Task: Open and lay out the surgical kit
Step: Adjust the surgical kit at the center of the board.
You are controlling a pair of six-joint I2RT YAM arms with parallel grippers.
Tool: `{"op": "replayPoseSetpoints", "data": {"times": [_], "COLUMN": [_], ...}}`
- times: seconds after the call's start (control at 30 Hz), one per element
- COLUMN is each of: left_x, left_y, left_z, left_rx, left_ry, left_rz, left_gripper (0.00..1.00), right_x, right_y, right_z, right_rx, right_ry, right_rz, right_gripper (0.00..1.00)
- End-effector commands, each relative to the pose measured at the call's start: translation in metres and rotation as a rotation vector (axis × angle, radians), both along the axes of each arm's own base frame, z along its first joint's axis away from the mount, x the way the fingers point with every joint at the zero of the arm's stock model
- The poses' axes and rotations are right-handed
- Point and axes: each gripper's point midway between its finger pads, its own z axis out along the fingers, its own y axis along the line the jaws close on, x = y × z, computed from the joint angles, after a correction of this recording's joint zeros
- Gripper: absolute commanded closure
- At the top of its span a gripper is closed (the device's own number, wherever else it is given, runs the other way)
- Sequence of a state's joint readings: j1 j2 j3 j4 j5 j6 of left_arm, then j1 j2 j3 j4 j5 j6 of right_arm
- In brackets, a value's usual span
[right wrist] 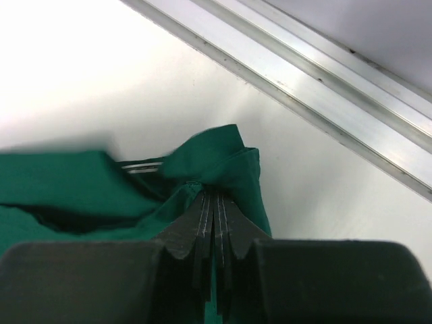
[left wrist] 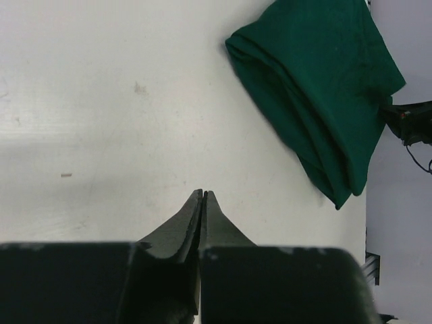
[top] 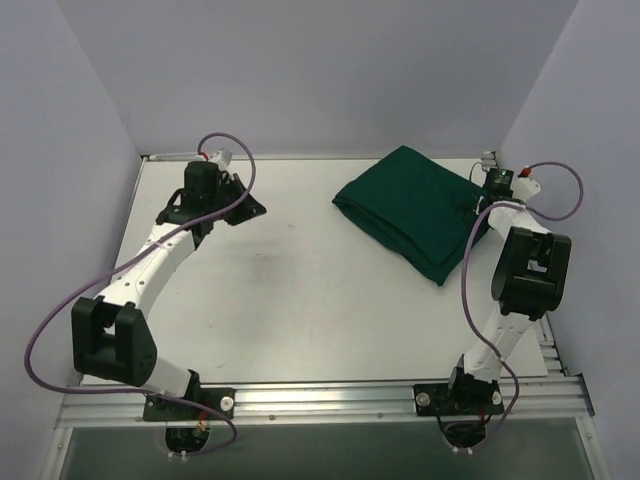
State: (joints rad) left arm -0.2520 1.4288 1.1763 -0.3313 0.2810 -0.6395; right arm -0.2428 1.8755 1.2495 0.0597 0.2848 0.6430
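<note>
The surgical kit is a folded dark green cloth bundle (top: 415,212) at the back right of the white table (top: 300,290); it also shows in the left wrist view as the green cloth (left wrist: 317,88). My right gripper (top: 487,186) is at the bundle's far right corner. In the right wrist view the right gripper (right wrist: 214,192) is shut on a raised corner of the cloth (right wrist: 216,158). A thin silver edge (right wrist: 142,167) peeks out from under the lifted flap. My left gripper (left wrist: 202,194) is shut on nothing above bare table, well left of the bundle. No instruments show in full.
An aluminium rail (right wrist: 324,88) runs along the table's back edge just beyond the cloth corner. Another rail (top: 330,395) carries the arm bases at the front. Pale walls close in on the left, back and right.
</note>
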Motion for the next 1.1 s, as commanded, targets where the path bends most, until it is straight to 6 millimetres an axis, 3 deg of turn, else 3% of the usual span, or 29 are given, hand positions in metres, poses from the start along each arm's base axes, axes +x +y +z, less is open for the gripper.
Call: {"op": "replayPoseSetpoints", "data": {"times": [0.0,0.07,0.1,0.13,0.2,0.4,0.43,0.5,0.63,0.8,0.9,1.07], "left_x": [0.038,0.052,0.058,0.064,0.071,0.072,0.071,0.067,0.061,0.056,0.052,0.047], "left_y": [-0.013,-0.020,-0.026,-0.030,-0.039,-0.064,-0.065,-0.068,-0.066,-0.064,-0.064,-0.066], "left_z": [0.043,0.037,0.027,0.034,0.025,0.024,0.024,0.027,0.027,0.024,0.026,0.024], "left_rx": [-0.015,-0.024,-0.025,-0.034,-0.051,-0.089,-0.089,-0.089,-0.075,-0.059,-0.057,-0.056], "left_ry": [-0.142,-0.137,-0.112,-0.130,-0.109,-0.133,-0.136,-0.140,-0.144,-0.138,-0.139,-0.127], "left_rz": [-0.026,-0.038,-0.046,-0.050,-0.061,-0.096,-0.098,-0.101,-0.102,-0.114,-0.126,-0.142], "left_gripper": [0.98,0.98,0.98,0.98,0.98,0.98,0.98,0.98,0.98,0.98,0.98,0.98], "right_x": [-0.001,0.003,0.008,0.011,0.020,0.034,0.036,0.027,-0.007,-0.033,-0.040,-0.034], "right_y": [-0.016,-0.017,-0.017,-0.018,-0.012,0.003,0.003,0.000,-0.027,-0.045,-0.052,-0.059], "right_z": [-0.020,-0.029,-0.025,-0.022,-0.013,0.063,0.084,0.093,0.108,0.069,0.048,0.021], "right_rx": [-0.030,-0.029,-0.034,-0.038,-0.040,-0.101,-0.111,-0.120,-0.195,-0.165,-0.169,-0.153], "right_ry": [0.082,0.102,0.092,0.088,0.060,-0.101,-0.133,-0.107,-0.037,0.060,0.105,0.141], "right_rz": [-0.041,-0.031,-0.023,-0.018,0.019,0.144,0.146,0.126,0.016,-0.040,-0.072,-0.088], "right_gripper": [1.00,1.00,1.00,1.00,1.00,0.94,0.92,0.87,0.79,0.82,1.00,1.00]}}
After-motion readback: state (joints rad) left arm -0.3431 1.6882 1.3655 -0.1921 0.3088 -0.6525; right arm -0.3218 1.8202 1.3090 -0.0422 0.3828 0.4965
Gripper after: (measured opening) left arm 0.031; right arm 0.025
